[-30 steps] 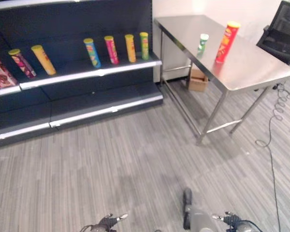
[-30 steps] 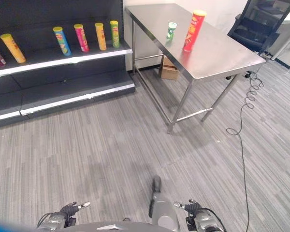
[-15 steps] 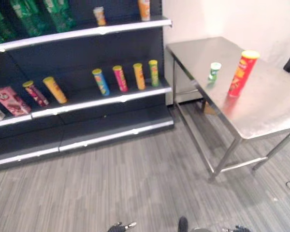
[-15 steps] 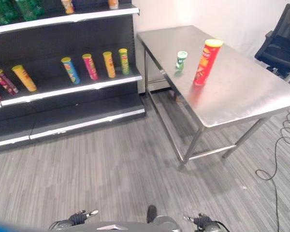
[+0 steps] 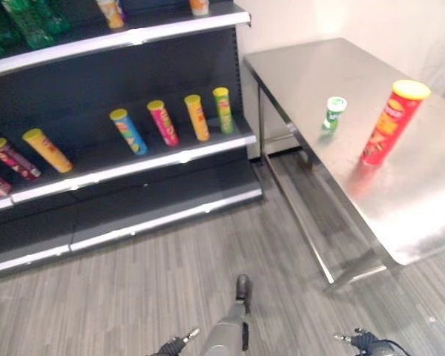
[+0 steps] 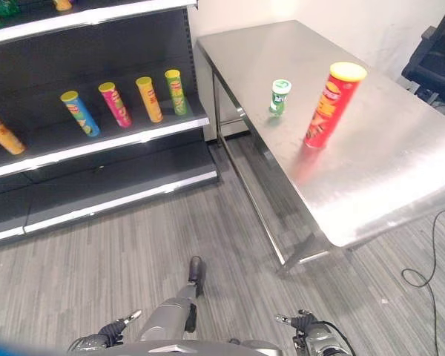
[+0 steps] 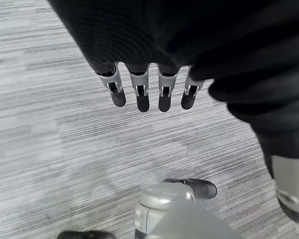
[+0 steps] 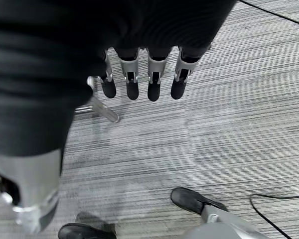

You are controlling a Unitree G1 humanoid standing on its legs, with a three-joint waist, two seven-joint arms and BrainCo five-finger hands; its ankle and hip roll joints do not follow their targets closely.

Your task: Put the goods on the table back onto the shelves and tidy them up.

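A tall red can (image 5: 389, 122) with a yellow lid stands upright on the steel table (image 5: 311, 70) at the right. A small green can (image 5: 332, 114) stands beside it, nearer the wall. To the left, the dark shelves (image 5: 133, 167) hold a row of leaning cans: yellow (image 5: 47, 150), blue (image 5: 127, 130), pink (image 5: 163, 122), orange (image 5: 196, 116) and green (image 5: 222, 110). My left hand (image 7: 139, 92) hangs low over the floor, fingers straight and holding nothing. My right hand (image 8: 132, 79) hangs the same way, open and far below the table top.
Green bottles (image 5: 30, 18) and small cans fill the upper shelf. A black office chair (image 6: 437, 63) stands beyond the table's far right. The table's legs and low crossbar (image 5: 311, 245) stand on grey plank floor to the right of the shelves.
The whole view has shifted: the camera moved, and the table and its two cans now look closer and larger. Both hands still hang low and open.
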